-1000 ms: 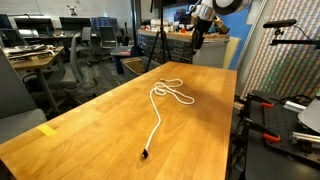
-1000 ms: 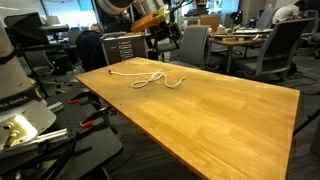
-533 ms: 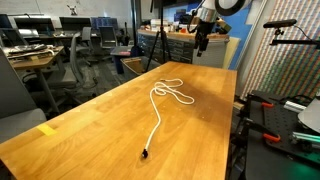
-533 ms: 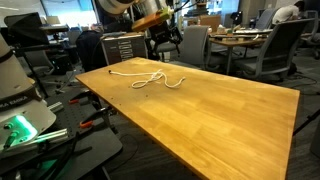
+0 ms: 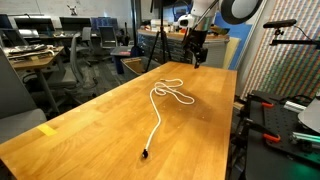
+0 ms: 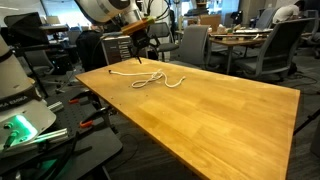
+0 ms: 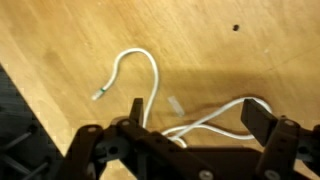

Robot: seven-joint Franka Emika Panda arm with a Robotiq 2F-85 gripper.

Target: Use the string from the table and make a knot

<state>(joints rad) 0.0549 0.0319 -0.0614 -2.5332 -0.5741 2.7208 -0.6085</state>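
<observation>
Gripper (image 7: 195, 125) hovers over the table's (image 5: 100, 125) far end, jaws spread wide. The wrist view shows the string's (image 7: 150, 65) hooked end below it. Only an exterior view shows the dark tip (image 5: 146, 154).

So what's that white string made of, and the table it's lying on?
The string looks like a soft white cord, maybe woven fibre or plastic-coated; it lies limp in loose curves. The table seems to be wood or wood laminate: orange-brown, smooth, with faint grain in the wrist view.
</observation>
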